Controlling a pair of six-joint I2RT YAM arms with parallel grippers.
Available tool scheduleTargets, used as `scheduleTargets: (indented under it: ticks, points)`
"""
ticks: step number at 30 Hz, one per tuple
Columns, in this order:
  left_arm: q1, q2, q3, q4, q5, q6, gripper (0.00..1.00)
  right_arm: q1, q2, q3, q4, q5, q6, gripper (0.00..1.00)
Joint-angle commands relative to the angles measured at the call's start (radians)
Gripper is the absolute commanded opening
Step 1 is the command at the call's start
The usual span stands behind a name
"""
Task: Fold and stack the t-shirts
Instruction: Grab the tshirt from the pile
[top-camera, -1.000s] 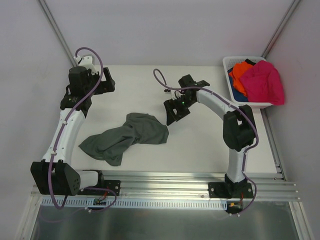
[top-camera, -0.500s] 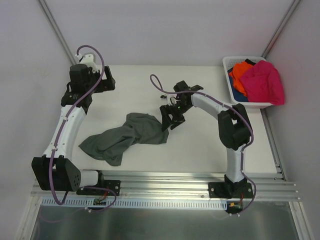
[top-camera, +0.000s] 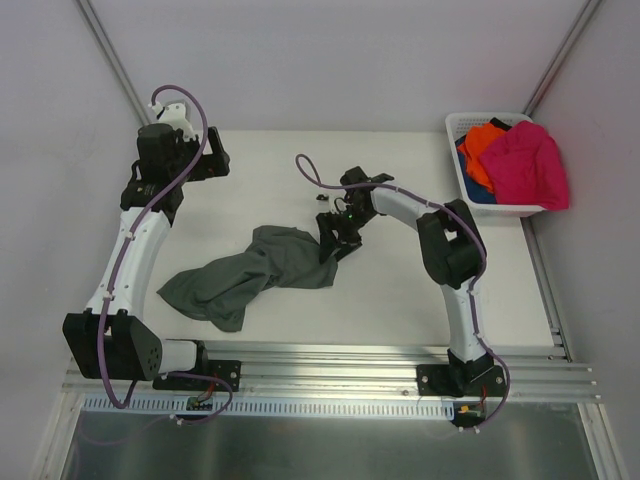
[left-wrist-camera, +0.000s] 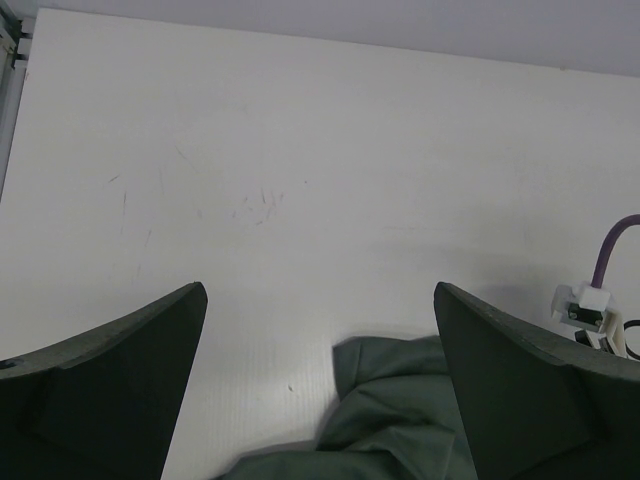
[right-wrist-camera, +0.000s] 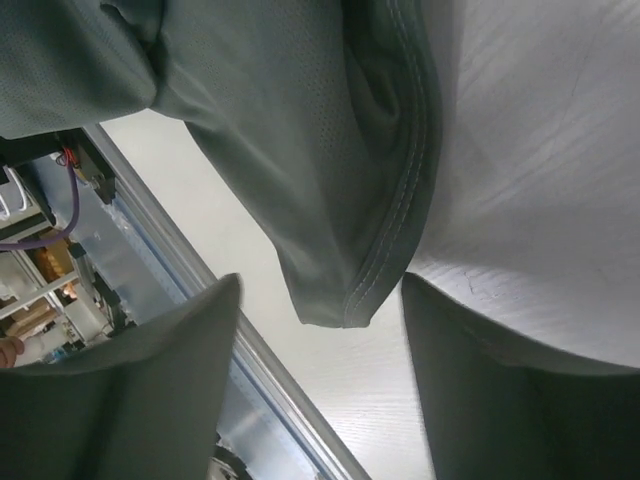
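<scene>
free: bare table (top-camera: 390, 290) to the right of grey-green t-shirt (top-camera: 250, 275) | obstacles: right arm (top-camera: 445, 245) across centre; basket (top-camera: 470, 117) in far right corner

A dark grey-green t-shirt (right-wrist-camera: 290, 150) is seen lying on the white table (right-wrist-camera: 540, 180), with its double-stitched hem running down to a corner. That corner is framed by the right gripper (right-wrist-camera: 322, 290), whose fingers (right-wrist-camera: 150, 400) are held apart on either side, the cloth not pinched. A metal rail (right-wrist-camera: 190, 255) is seen along the table's edge, and wiring (right-wrist-camera: 70, 195) beyond it.
</scene>
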Motion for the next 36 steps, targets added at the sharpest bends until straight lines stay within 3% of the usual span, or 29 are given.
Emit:
scheduleTargets:
  ticks: [1, 2, 4, 5, 10, 17, 23, 32, 36]
  points:
    - [0.001, -0.014, 0.012, -0.013, -0.023, 0.009, 0.99, -0.002, -0.009, 0.042, 0.007, -0.042, 0.005, 0.62]
    - [0.001, -0.014, 0.01, -0.013, -0.023, 0.009, 0.99, -0.002, -0.012, 0.039, 0.007, -0.041, 0.004, 0.4]
    - [0.001, -0.014, 0.004, -0.013, -0.023, 0.007, 0.99, -0.01, -0.034, 0.03, -0.001, -0.013, 0.0, 0.07]
    - [0.001, -0.012, 0.002, -0.013, -0.025, 0.007, 0.99, -0.017, -0.046, 0.028, -0.007, 0.002, -0.004, 0.01]
    - [0.001, -0.006, -0.022, -0.003, -0.017, -0.002, 0.99, -0.054, -0.176, 0.03, -0.044, 0.036, -0.024, 0.01]
    - [0.001, -0.007, -0.108, 0.014, 0.039, 0.091, 0.99, -0.171, -0.302, 0.172, -0.039, 0.131, -0.055, 0.01]
    - [-0.007, -0.007, -0.169, -0.095, 0.183, 0.052, 0.99, -0.278, -0.336, 0.284, -0.015, 0.192, -0.073, 0.01]
    - [-0.169, -0.004, -0.234, -0.175, 0.44, 0.024, 0.99, -0.323, -0.358, 0.252, 0.016, 0.191, -0.062, 0.01]
    - [-0.246, 0.07, -0.234, -0.181, 0.526, 0.004, 0.99, -0.323, -0.345, 0.247, 0.013, 0.191, -0.059, 0.01]
